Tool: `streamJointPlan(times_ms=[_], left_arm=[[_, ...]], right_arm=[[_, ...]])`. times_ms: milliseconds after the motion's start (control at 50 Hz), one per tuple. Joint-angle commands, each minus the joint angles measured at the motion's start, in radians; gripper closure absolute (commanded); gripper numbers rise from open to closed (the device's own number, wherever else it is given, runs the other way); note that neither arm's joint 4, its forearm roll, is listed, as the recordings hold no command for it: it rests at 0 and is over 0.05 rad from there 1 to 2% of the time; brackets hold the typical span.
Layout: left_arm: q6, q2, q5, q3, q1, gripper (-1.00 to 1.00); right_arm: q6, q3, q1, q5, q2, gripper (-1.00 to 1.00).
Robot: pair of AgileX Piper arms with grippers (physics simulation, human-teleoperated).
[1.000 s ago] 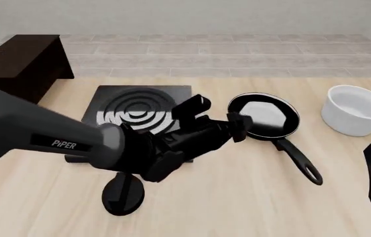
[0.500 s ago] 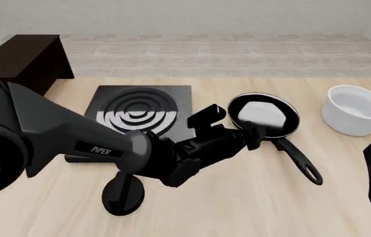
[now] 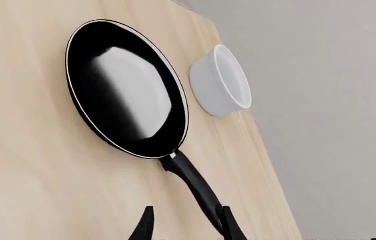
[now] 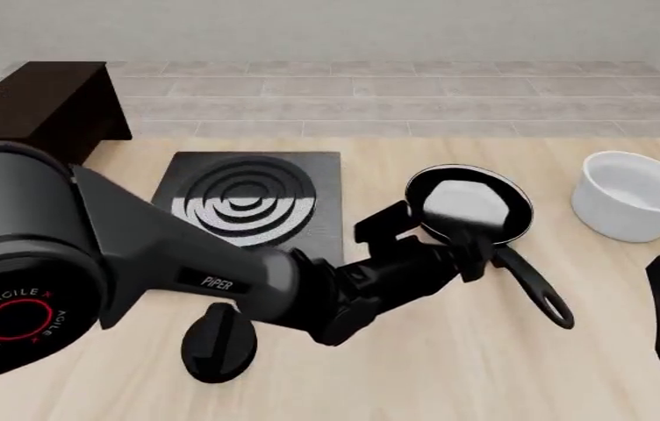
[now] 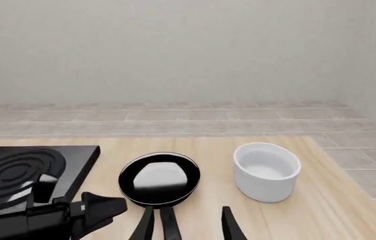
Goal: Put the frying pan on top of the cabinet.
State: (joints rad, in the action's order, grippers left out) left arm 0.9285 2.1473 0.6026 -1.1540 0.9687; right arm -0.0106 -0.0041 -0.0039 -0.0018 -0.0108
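The frying pan point(image 4: 470, 208) is sitting on the surface point(image 4: 424, 368) between the stove plate point(image 4: 248, 206) and the white bowl point(image 4: 632, 195); not yet lifted. I am holding my left claw point(image 3: 186, 225) wide, one finger beside the handle. Lift and carry to the cabinet point(image 4: 43, 110) remaining. The left wrist view is showing this gap (front view hides it). Right claw point(image 5: 186, 225) parting, empty.
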Motion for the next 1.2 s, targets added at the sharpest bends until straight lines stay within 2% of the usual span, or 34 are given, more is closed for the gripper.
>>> streamJointPlan(times_ms=[20,1200], left_arm=[[0.022,0.034,0.006,-0.025,0.016,-1.00],[0.087,0.141,-0.003,-0.150,0.060,-1.00]], right_arm=[[-0.001,0.000,-0.001,0.000,0.001,-1.00],[0.003,0.000,0.002,-0.002,-0.008,-1.00]])
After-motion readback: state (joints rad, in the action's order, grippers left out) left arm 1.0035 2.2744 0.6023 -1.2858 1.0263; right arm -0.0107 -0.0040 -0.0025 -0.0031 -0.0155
